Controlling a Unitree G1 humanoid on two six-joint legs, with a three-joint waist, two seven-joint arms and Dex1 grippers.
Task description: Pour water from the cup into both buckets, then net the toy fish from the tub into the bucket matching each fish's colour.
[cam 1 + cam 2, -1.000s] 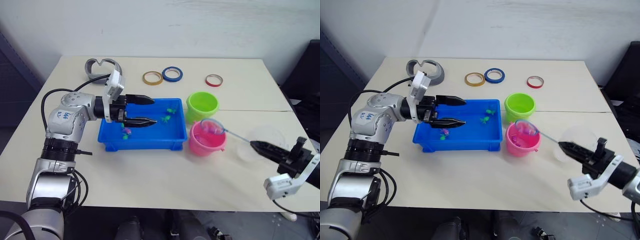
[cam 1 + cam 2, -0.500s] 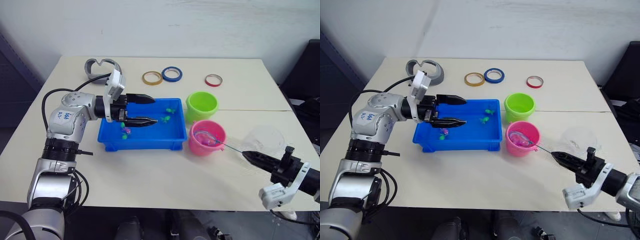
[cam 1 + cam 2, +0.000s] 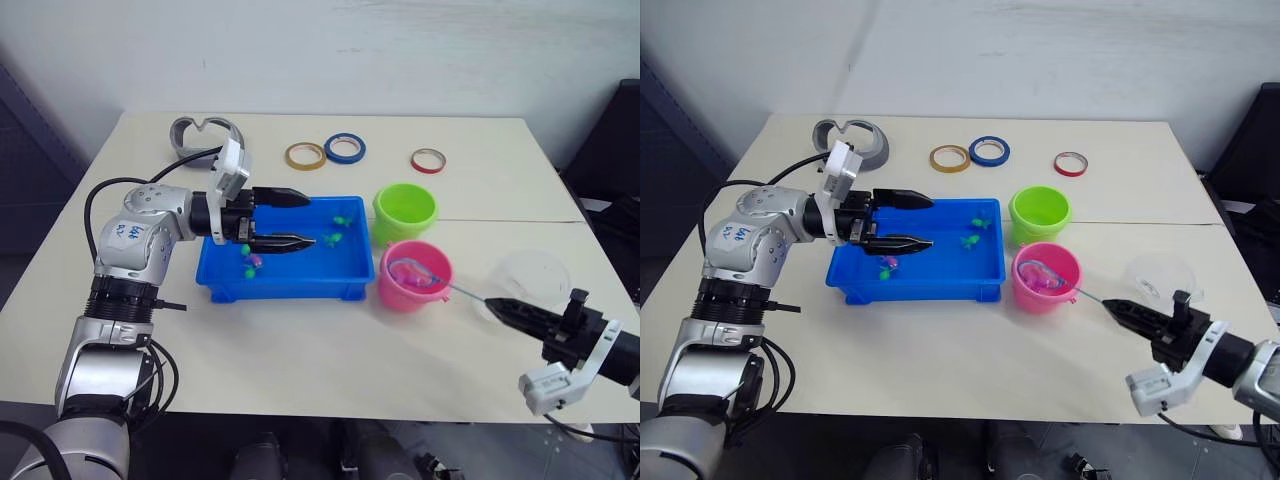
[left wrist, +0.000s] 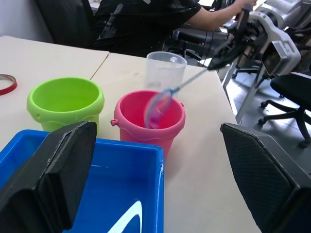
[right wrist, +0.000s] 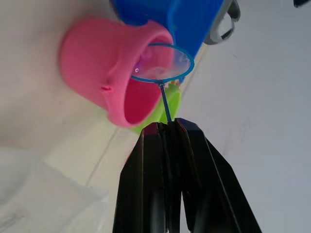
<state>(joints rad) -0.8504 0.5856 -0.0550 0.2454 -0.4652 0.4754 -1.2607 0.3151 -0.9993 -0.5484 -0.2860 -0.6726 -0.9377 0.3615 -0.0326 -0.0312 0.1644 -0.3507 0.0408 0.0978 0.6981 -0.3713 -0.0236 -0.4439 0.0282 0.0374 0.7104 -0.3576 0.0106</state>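
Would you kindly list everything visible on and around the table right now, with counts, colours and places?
Tub: one, blue, table centre.
Toy fish: several, pink and green, in the tub.
Buckets: two, green behind pink, beside the tub.
Net: one, blue hoop over the pink bucket.
Cup: one, clear, right of the pink bucket.
Tape rolls: three, yellow, blue, red, far side.
Grey holder: one, far left.
Person: seated beyond the table.
Left gripper: open, above the tub.
Right gripper: shut on the net handle.
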